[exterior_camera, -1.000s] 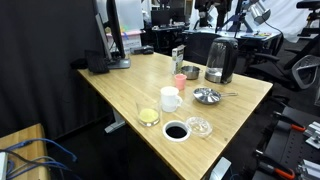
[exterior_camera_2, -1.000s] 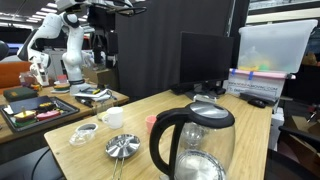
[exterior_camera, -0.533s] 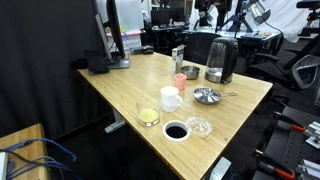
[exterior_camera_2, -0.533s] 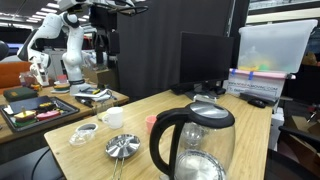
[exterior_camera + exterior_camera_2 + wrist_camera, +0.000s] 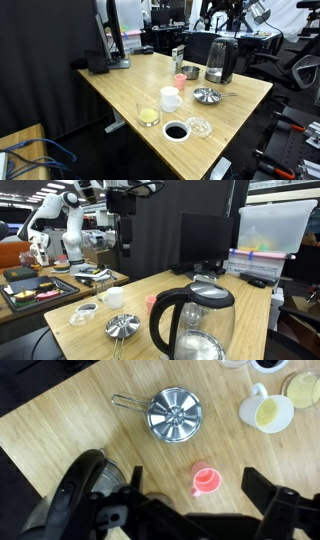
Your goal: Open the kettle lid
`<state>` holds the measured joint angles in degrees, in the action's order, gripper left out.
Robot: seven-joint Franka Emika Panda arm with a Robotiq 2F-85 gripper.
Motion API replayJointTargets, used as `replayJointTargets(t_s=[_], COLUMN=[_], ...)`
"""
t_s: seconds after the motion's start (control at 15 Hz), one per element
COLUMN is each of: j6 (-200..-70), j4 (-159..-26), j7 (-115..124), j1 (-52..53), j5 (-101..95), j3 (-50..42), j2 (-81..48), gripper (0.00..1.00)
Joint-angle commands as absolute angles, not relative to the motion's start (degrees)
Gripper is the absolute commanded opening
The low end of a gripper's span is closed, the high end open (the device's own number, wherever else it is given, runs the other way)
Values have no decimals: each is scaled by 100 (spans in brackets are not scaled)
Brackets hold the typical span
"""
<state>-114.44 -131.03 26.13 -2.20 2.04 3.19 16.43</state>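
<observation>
The table point(image 5: 60, 420) is pale wood with a smooth, lightly sheened grain. The round dish point(image 5: 174, 414) is bright polished metal, and the small pink cup point(image 5: 204, 479) looks like matt plastic. In an exterior view the kettle point(image 5: 205, 335) has a clear glossy body and a shiny black plastic handle point(image 5: 156, 320).

In the wrist view, the kettle point(image 5: 82, 488) runs off the lower edge. Its lid cannot be picked out among the dark, blurred parts of the gripper point(image 5: 192, 482). A glass dish point(image 5: 304, 388) is cropped at the right edge. In an exterior view, the kettle's point(image 5: 195, 320) base is cut off below. In an exterior view, the gripper point(image 5: 222, 15) is too small to read.
</observation>
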Motion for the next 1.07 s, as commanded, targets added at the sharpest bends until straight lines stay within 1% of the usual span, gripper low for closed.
replayJointTargets(t_s=[0.0, 0.2, 0.27, 0.47, 0.67, 0.73, 0.8, 1.0], j6=[-11670, -11571, -11501, -11499, -11620, -11680, -11719, -11874], j4=[-13527, -13658, -13472, -13592, -13590, -13550, -13525, -13525], j7=[3504, 4103, 3800, 4019, 4167, 4244, 4280, 4406], j1=[-464, -574, -517, -543, -555, -549, -548, -571], j5=[-49, -35, -75, -66, -149, -133, -145, -200], j3=[373, 342, 318, 330, 396, 429, 451, 446], j2=[2022, 2305, 2068, 2279, 2207, 2125, 2061, 1933], gripper=[100, 100, 100, 100, 100, 97, 99, 100])
